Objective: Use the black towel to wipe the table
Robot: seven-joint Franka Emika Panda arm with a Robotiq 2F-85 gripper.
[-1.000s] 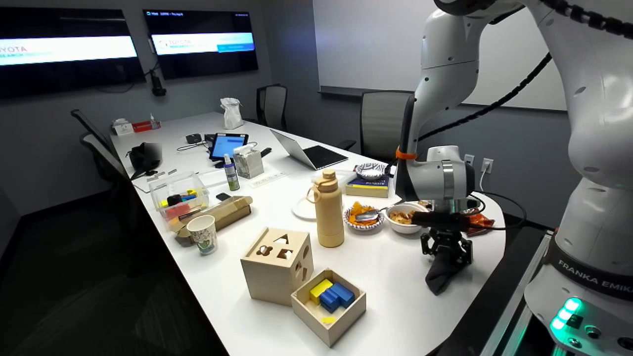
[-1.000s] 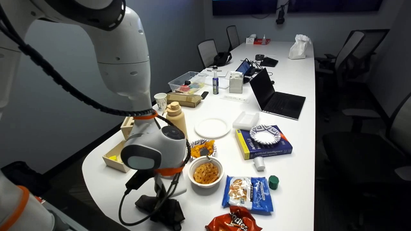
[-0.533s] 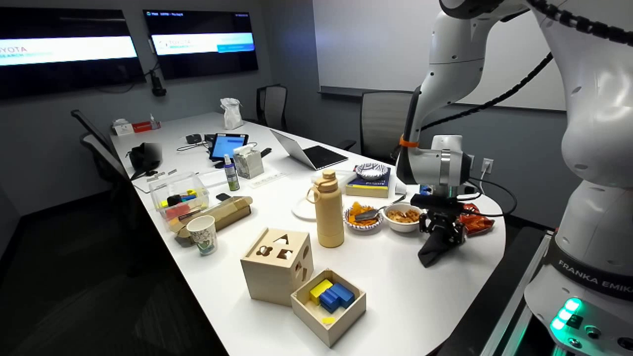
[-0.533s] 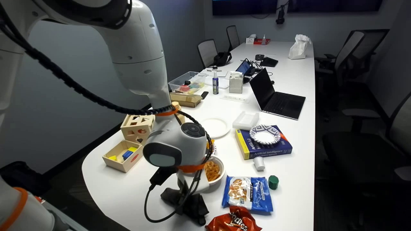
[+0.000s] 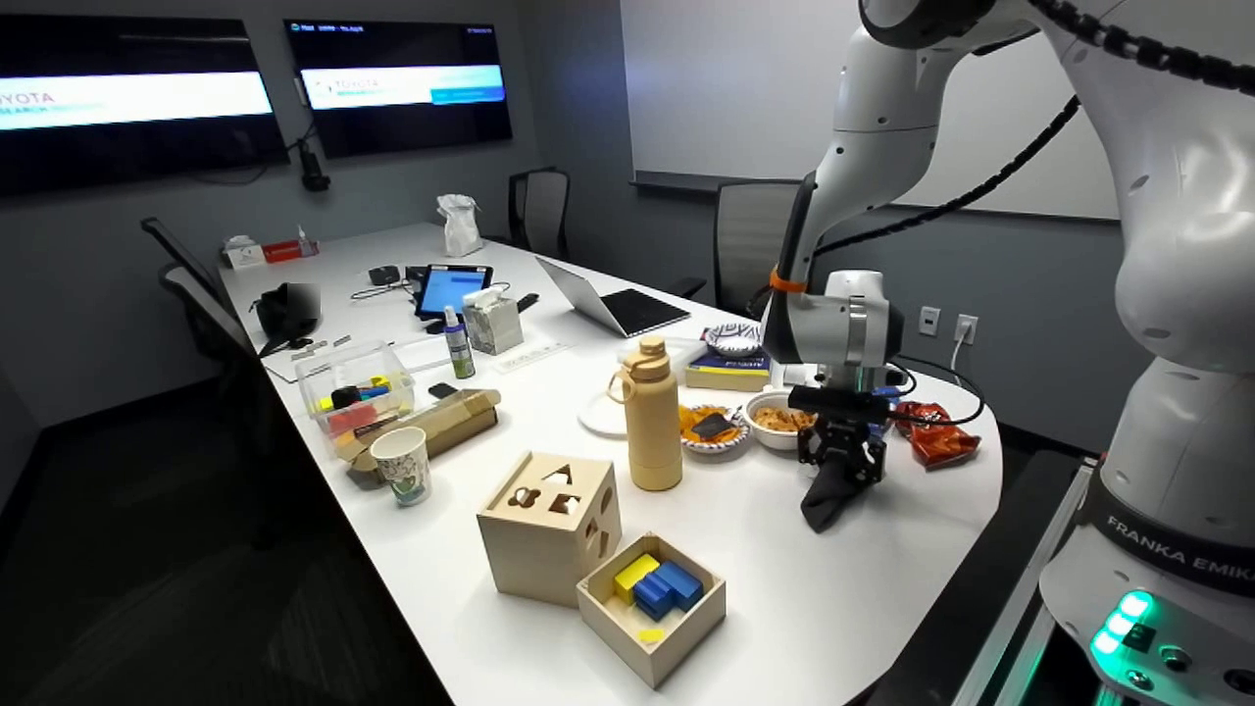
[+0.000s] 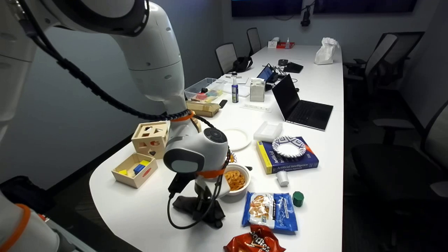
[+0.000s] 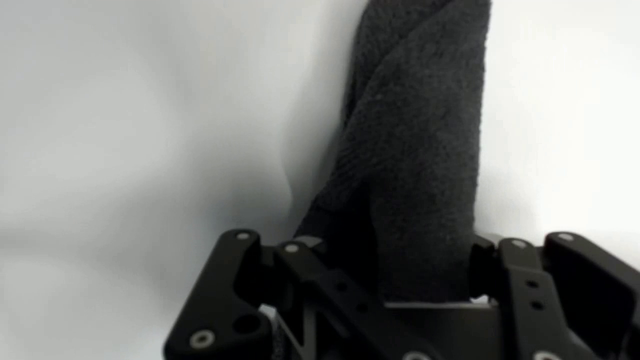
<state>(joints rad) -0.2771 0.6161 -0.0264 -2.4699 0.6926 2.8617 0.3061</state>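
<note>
In the wrist view we see near-black on black — the towel (image 7: 420, 140) and the gripper (image 7: 397, 245) — against a white table (image 7: 555, 125). We find the arm (image 6: 159, 82) white, with orange bands (image 6: 211, 174). The bottle (image 5: 655, 431) is tan, the wooden cube (image 5: 534, 549) pale beige, the blocks (image 5: 678, 582) yellow and blue. We also note a blue book (image 6: 287, 163) with a yellow edge, a blue-and-white snack packet (image 6: 270, 211), a red bag (image 6: 255, 241) and a dark green cap (image 6: 298, 198). A white bowl (image 6: 288, 148) shows us a dark geometric rim pattern; the paper cup (image 5: 400, 466) has green print on white.
</note>
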